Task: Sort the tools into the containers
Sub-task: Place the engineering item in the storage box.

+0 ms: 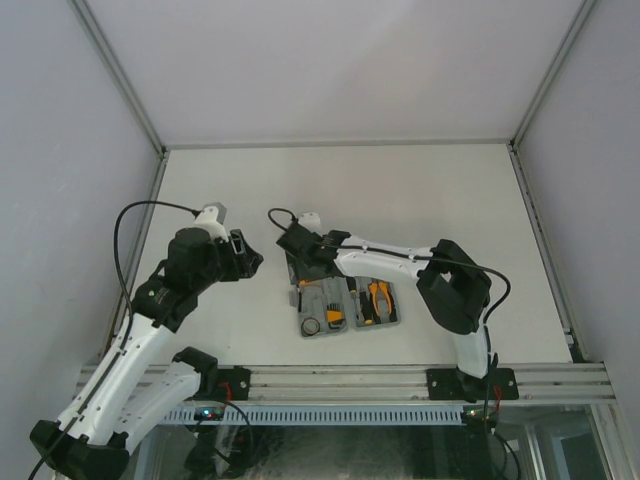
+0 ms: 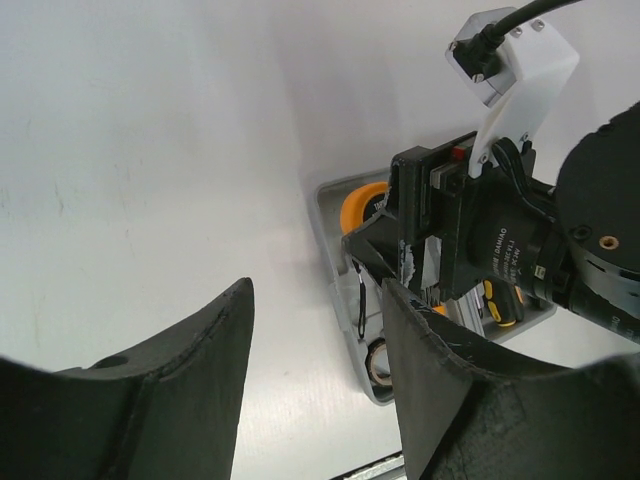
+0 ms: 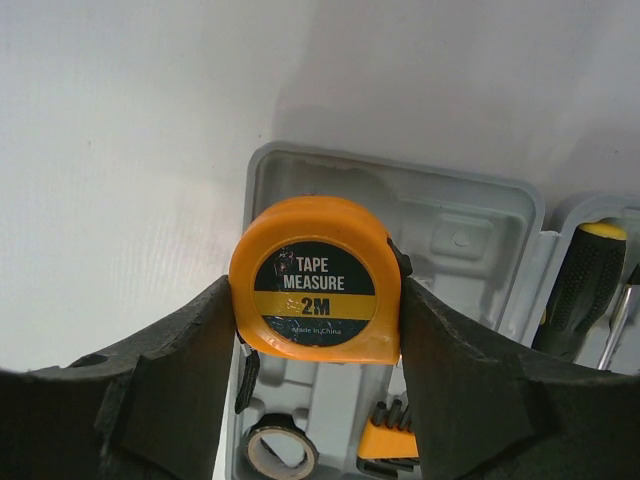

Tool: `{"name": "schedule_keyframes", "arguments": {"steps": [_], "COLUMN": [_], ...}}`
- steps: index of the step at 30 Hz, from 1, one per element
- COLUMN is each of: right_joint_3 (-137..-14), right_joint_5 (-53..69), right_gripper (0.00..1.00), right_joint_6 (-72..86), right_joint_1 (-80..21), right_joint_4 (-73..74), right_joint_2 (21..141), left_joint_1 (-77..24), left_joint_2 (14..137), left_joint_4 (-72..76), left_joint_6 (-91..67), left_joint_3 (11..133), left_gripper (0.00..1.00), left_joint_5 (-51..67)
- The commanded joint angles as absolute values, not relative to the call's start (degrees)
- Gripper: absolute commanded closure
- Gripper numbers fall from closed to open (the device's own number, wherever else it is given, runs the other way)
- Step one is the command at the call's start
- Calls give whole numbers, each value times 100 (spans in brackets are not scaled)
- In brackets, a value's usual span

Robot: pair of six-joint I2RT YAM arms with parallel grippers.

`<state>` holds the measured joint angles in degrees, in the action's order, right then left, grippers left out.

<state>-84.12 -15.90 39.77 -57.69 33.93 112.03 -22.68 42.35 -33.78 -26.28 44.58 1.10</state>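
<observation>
Tape measure (image 3: 318,280) clamped between right fingers (image 3: 170,400) over grey case (image 3: 470,215), left fingers (image 2: 170,400) apart, case partly hidden under right arm (image 1: 385,258)

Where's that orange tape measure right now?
The tape measure is held in the right gripper, centre of the right wrist view, just over the grey tool case's far-left corner.
</observation>
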Motion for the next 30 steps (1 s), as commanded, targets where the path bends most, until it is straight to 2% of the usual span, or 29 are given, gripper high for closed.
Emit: {"name": "schedule_keyframes", "arguments": {"steps": [1,21,28,30], "right_joint_3": [-8700,-8807,-8775,-8751], "right_joint_5": [-1566,-1345,-1353,-1386], "right_gripper": [84,82,76,71], "right_joint_6": [3937,3926,3961,3983], "right_joint_1": [-5687,-5616,-5607,-5591], "right_joint_4": [3375,3268,3296,3316], "right_joint_2": [11324,11713,11825,11829], "left_joint_1": [-2216,-2208,-2213,-2214], "left_joint_2": [4187,4245,4253,4253], "left_joint_4": [-3243,-3243,-3217,-3225], "left_joint_6": [-2488,-2495,-2573,-2595], "left_joint_3": [4410,4399,4360,4355], "left_gripper": [42,43,43,43], "left_joint_5": [30,106,183,197]}}
